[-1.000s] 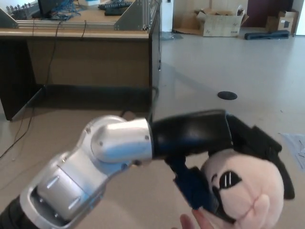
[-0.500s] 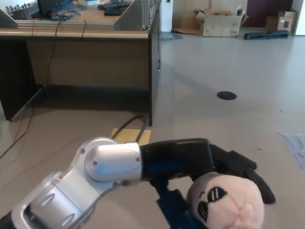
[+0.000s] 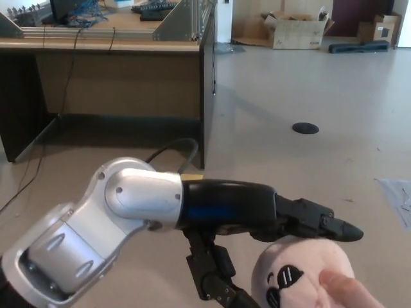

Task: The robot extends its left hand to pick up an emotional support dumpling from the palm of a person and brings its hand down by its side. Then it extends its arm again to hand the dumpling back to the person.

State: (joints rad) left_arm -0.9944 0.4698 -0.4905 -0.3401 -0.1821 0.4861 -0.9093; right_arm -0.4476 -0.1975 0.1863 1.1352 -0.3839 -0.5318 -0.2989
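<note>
The left hand (image 3: 257,256) reaches in from the near left with its black fingers (image 3: 321,224) spread loosely over the top of the dumpling (image 3: 302,276), no longer clasping it as half a second ago. The plush is round, soft and pale pink with a dark stitched face, low at the near right. A person's fingertip (image 3: 347,290) now presses against its front.

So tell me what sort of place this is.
Probably a lab or workshop: a wooden workbench carrying aluminium framing and cables, opened cardboard boxes against the far wall, and a bare floor with a round floor outlet.
</note>
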